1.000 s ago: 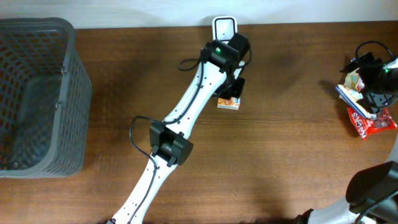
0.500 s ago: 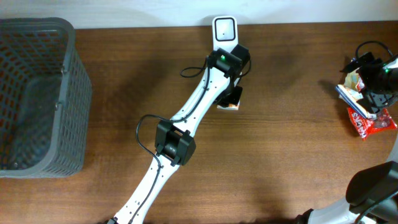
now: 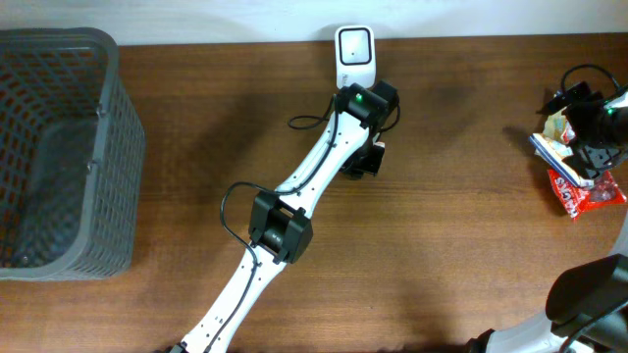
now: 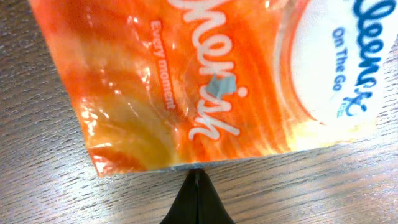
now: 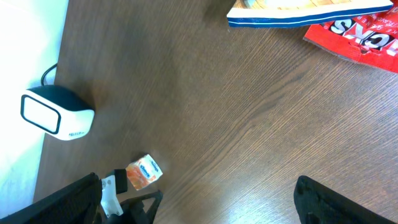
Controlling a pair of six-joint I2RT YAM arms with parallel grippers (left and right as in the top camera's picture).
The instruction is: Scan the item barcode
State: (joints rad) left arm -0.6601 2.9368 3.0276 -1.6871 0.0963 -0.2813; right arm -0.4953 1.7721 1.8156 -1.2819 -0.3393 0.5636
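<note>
Tissue pack (image 4: pixel 186 93), orange with white script and a white oval label, fills most of the left wrist view, lying on the wood grain of the brown table (image 3: pixel 471 245). On the table's left side, towards the far edge, sits a large dark grey mesh basket (image 3: pixel 59 147). The white left arm (image 3: pixel 294 196) reaches diagonally from the near edge up to the far centre, a black cable looping along it. The left gripper (image 4: pixel 198 177) has its black fingers pressed together into one point, just beside the pack's sealed near edge. From overhead the pack is almost wholly hidden under that gripper, just on the near side of the white barcode scanner (image 3: pixel 354 49), which stands at the far edge of the table near the centre with its window facing up. The right wrist view shows the pack as a small orange block beside the left gripper, near the scanner but apart from it. At the far right, the right arm (image 3: pixel 599 113) hangs above a small heap of snacks: a red packet (image 3: pixel 589 191) with white lettering and, touching it on the far side, a flat pack with a blue edge (image 3: pixel 546 147). The right gripper (image 5: pixel 199 199) has its two dark fingers spread wide apart with nothing between them, only bare wood below.
</note>
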